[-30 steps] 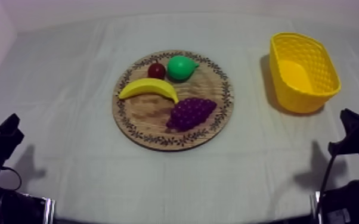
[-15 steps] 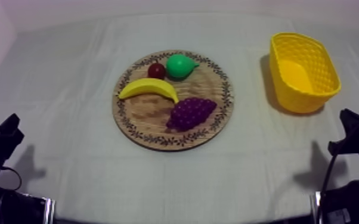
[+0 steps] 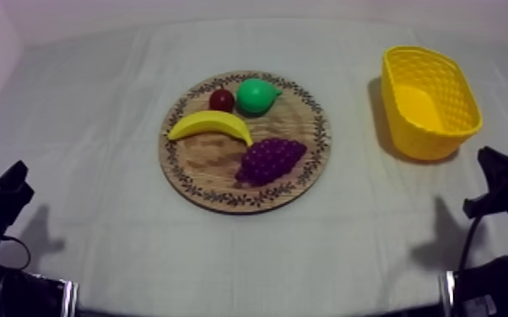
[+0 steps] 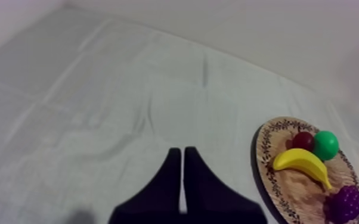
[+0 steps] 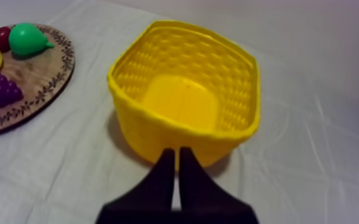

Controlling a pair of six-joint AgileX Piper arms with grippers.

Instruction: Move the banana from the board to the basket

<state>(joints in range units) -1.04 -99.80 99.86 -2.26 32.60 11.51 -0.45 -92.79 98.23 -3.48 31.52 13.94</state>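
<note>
The table (image 3: 97, 126) lies under pale cloth, with a broad bare stretch to the left of the wooden board (image 3: 209, 166) and a narrower bare lane between the board and the yellow basket (image 3: 433, 145). The board sits about mid-table; the basket stands upright well to its right, near the table's right edge. The left jaws hover above the table's near left, pressed together on nothing, well apart from the board. The right jaws, likewise closed on nothing, hover just before the basket's near wall. On the board, the grapes (image 3: 270, 160) lie at the right front; the banana (image 3: 209, 126) lies across the left part, one tip near the patterned rim; behind it sit the pear (image 3: 256, 95) and the small red fruit (image 3: 221, 100), side by side.
</note>
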